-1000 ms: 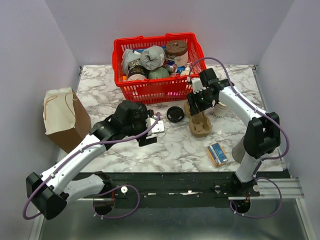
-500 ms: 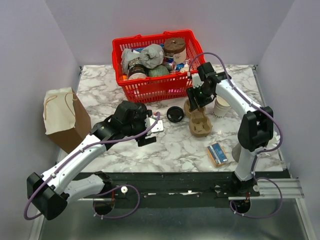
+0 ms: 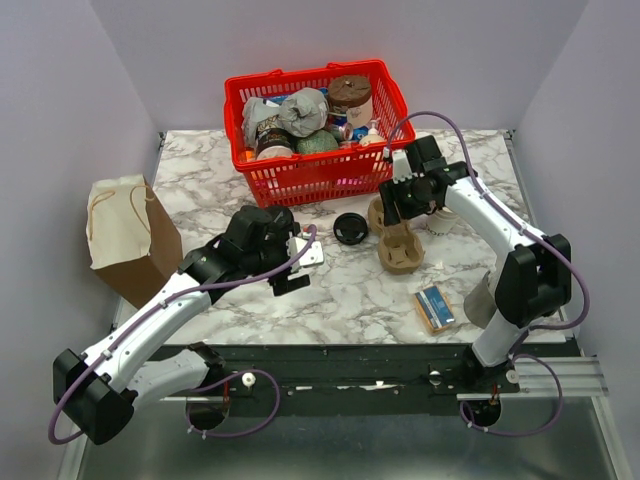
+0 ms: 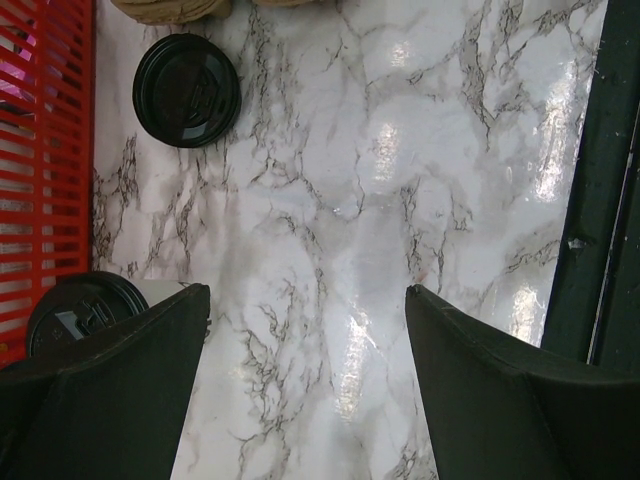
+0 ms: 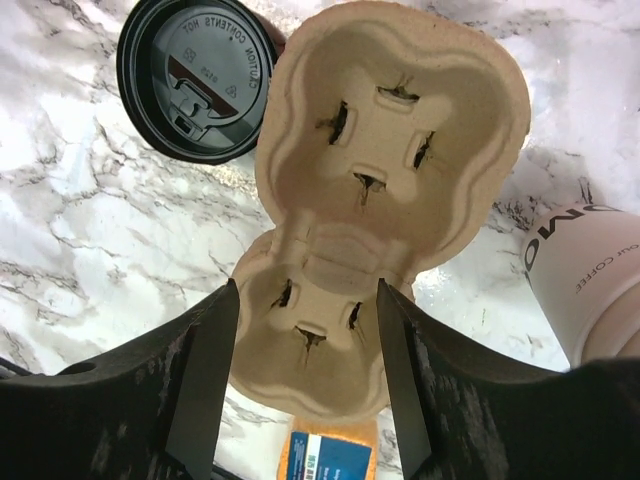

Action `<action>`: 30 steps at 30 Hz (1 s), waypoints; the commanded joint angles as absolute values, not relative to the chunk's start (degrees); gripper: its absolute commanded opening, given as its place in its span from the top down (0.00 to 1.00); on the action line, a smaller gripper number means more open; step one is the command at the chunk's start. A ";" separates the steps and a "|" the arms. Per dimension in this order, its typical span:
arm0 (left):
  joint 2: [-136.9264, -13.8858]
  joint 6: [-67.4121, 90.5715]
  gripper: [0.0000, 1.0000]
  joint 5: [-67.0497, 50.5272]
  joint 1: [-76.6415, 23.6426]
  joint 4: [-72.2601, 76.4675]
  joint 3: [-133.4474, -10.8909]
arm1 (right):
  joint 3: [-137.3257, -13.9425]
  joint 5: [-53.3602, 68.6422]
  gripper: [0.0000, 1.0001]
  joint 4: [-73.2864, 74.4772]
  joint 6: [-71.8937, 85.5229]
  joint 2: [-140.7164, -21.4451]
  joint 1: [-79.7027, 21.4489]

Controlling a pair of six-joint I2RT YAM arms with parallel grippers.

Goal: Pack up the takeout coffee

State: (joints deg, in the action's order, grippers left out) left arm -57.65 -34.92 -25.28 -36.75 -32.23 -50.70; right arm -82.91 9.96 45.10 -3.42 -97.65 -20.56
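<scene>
A brown paper bag stands at 9 o'clock, just inside the left rim of the marble table. Right of it the left arm reaches in toward the middle. The left claw is held over bare marble, its fingers wide apart with nothing between them.

The takeout coffee shows in the left wrist view, at about 8 o'clock from that claw. It stands upright right beside the red basket, its black lid partly covered by the claw's left finger. From above, the left arm hides most of it.

The basket sits at the table's 12 o'clock, crammed with wrapped goods and tubs. At 5 o'clock from the basket a loose black lid lies flat on the marble. At the lid's 4 o'clock, just beside it, is a brown pulp cup carrier.

The right claw is over the carrier with its fingers apart, one on each side of the nearer cup well. Whether they touch the pulp cannot be told.

At 3 o'clock from the carrier is a white paper cup with dark lettering, half hidden under the right arm from above. A small blue box lies at the carrier's 5 o'clock.
</scene>
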 commanded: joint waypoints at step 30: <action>-57.83 -32.26 0.12 -25.23 -35.42 -29.36 -49.66 | -80.25 6.86 0.40 41.40 -3.08 -103.80 -20.30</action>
State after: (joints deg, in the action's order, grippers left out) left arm -57.82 -33.06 -25.26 -35.68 -30.55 -50.33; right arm -81.01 8.32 42.48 -3.42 -102.63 -20.56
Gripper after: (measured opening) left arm 0.883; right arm 0.611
